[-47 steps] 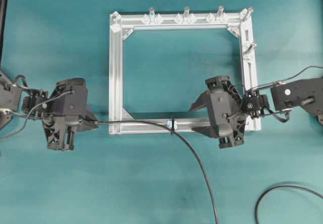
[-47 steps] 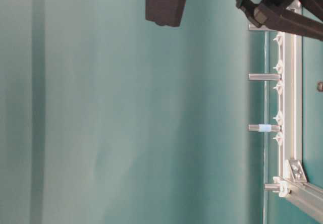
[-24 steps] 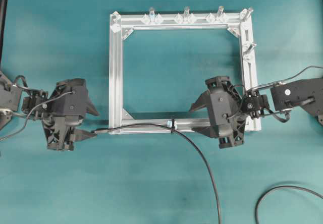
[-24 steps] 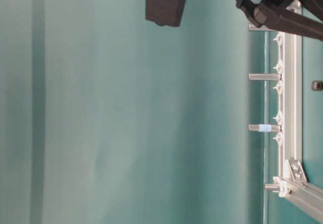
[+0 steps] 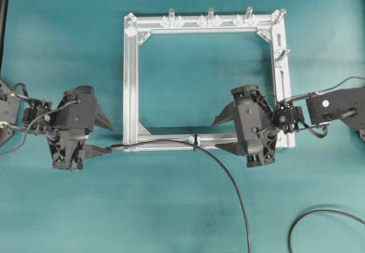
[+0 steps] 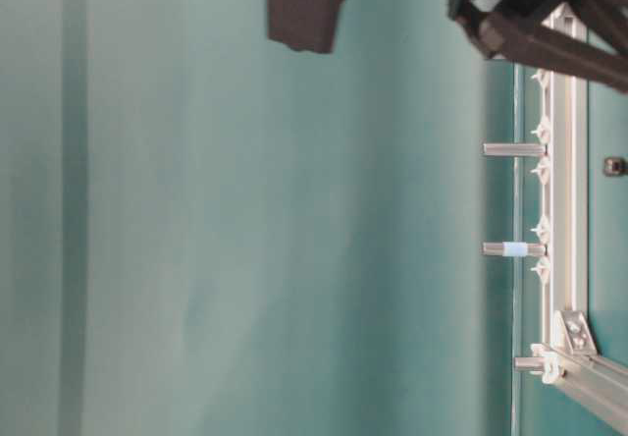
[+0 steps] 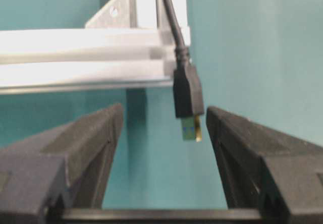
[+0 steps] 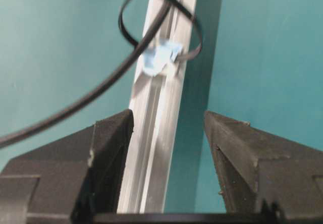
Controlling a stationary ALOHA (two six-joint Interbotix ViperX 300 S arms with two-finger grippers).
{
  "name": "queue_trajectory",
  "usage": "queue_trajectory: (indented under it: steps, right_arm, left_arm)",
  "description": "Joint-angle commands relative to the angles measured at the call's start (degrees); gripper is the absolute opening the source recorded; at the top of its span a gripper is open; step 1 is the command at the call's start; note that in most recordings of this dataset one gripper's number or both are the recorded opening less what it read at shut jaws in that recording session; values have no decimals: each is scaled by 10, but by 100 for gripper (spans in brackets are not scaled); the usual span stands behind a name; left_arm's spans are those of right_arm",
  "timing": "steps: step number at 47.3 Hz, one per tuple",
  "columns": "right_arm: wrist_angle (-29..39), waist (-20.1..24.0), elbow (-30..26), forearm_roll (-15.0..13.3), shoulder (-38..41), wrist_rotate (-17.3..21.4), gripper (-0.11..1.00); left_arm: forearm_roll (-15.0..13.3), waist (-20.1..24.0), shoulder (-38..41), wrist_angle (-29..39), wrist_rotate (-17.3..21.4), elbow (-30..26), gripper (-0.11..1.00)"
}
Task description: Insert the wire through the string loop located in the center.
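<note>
Your left tool (image 7: 161,133) stands spread, its 2 fingers (image 7: 75,143) either side of the plug (image 7: 187,95) without touching it; nothing is held. The plug, black with a metallic tip, lies just off the frame (image 5: 130,82) at its near-left corner. From there the wire (image 5: 228,179) runs along the frame's near bar, passes through the string loop (image 5: 195,140) at the middle of that bar, then curves away across the desk (image 5: 57,36).

Your right tool (image 8: 164,148) is also spread wide and empty, straddling the near bar just beside the loop and its pale-blue mark (image 8: 159,57).

Judging by the look of it, the wire is light, limp and springy, so it may creep back through the loop if pulled from the far end. If you need to re-grip, take the stiff plug body, not the cable behind it; the loop itself looks thin and easily dragged.
</note>
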Motion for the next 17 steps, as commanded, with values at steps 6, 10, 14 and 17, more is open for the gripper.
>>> queue_trajectory:
  steps: [6, 10, 14, 17]
  right_arm:
    - [-2, -1, -8, -1, -42, 0, 60]
    - [-2, 0, -6, -1, -54, 0, 60]
    - [-3, -1, -4, -1, -63, -1, 60]
    - [-3, -1, -4, -1, -69, -1, 60]
  left_arm:
    - [4, 8, -44, -2, 4, -7, 66]
    - [4, 15, -59, -2, 6, -6, 66]
    - [4, 22, -74, -2, 13, -4, 66]
    - [4, 27, -85, -2, 20, -3, 65]
